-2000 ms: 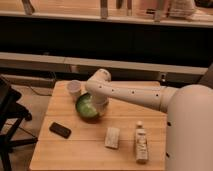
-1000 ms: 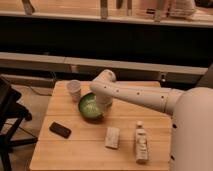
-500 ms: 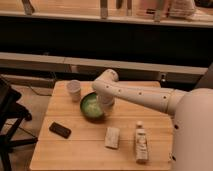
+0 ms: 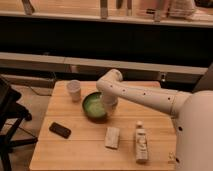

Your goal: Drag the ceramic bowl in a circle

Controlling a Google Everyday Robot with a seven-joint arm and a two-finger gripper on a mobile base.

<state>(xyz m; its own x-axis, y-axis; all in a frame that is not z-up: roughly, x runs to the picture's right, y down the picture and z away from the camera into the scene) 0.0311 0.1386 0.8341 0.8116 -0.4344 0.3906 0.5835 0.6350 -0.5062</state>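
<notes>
Near the middle of the frame, on the light wooden table (image 4: 85, 150), my gripper (image 4: 109, 106) reaches down to the right rim of the one round shallow green ceramic bowl (image 4: 94, 106), jaws pressed together; whether they pinch the rim I cannot tell. Around the bowl I count four other things, one of each: a small white cup (image 4: 74, 90) just to its upper left, a flat black phone (image 4: 60, 130) at lower left, a pale rectangular packet (image 4: 112, 137) below, and a lying white bottle (image 4: 141, 143) at lower right.

The robot arm (image 4: 145, 96) is white and smooth, like a fat tube, with tiny dark dots (maybe screws) along it. Its gripper (image 4: 109, 106) is white too, down by the bowl. The body (image 4: 195, 135) is big, round and pale.
</notes>
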